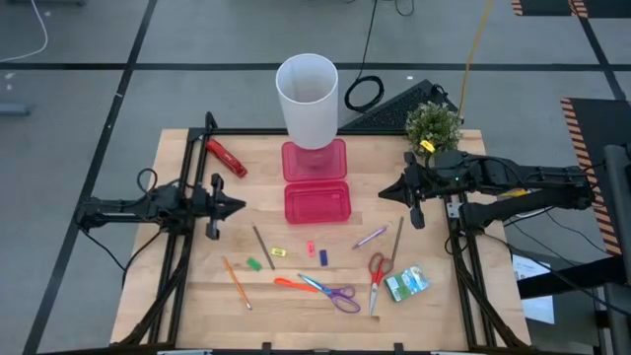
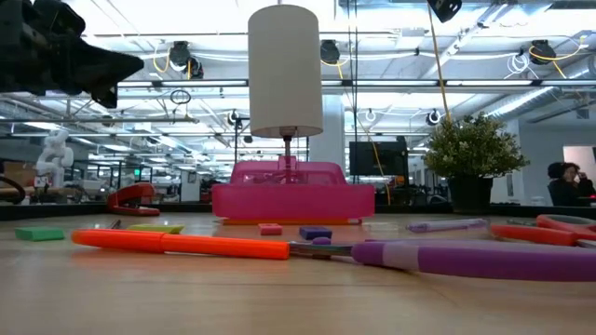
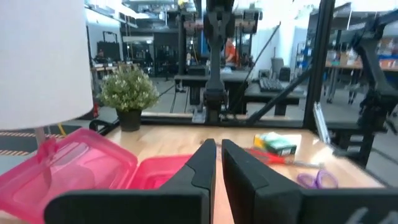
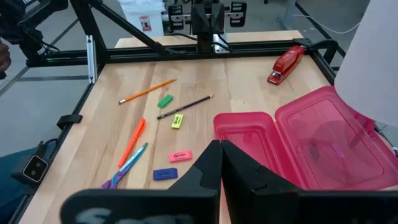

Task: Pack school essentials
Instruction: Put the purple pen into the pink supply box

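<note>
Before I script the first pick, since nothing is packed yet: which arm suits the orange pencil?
Left, probably. The orange pencil lies on the left gripper's side; the right gripper sits across the pink box.

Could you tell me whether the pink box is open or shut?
Open and empty: the pink box has its lid folded back flat on the table, and nothing lies inside.

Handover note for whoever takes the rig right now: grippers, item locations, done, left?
Left gripper: jaws shut, empty, hovering left of the pink case.
Right gripper: jaws shut, empty, right of the case.
Case open, nothing visible inside.
All on the table: orange pencil, brown pencil, erasers, purple scissors, red scissors, purple pen, green-white packet.
Done: nothing packed.
Left: everything.
</note>
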Robot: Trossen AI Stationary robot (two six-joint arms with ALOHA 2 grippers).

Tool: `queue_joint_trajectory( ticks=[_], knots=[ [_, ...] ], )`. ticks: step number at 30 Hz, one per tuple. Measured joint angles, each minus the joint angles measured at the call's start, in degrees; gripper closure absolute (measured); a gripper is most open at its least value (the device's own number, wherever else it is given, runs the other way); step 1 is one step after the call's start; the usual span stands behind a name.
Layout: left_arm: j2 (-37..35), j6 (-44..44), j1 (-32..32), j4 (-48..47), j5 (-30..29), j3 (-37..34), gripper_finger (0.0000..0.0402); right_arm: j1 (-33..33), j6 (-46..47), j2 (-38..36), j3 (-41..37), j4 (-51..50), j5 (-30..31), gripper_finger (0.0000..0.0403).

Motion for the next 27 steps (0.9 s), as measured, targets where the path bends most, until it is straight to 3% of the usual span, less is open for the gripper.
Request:
queue_joint_trajectory(
  ticks=[5,10,20,27],
  knots=[
    [0.39,-3.41,0.0,-5.88,0.03,6.79,0.0371,0.0,0.0,0.0,-0.02,-0.03,0.0,0.0403],
    [5.06,-4.2,-0.04,-18.31,0.07,20.59,0.0371,0.0,0.0,0.0,-0.02,-0.05,0.0,0.0403],
    [26.2,-2.04,-0.04,-40.45,0.13,51.22,0.0371,0.0,0.0,0.0,-0.04,-0.09,0.0,0.0403],
    [39.79,-2.3,-0.93,-49.48,0.66,62.85,0.0371,0.02,0.37,0.0,-0.04,-1.56,0.0,0.0403]
  ],
)
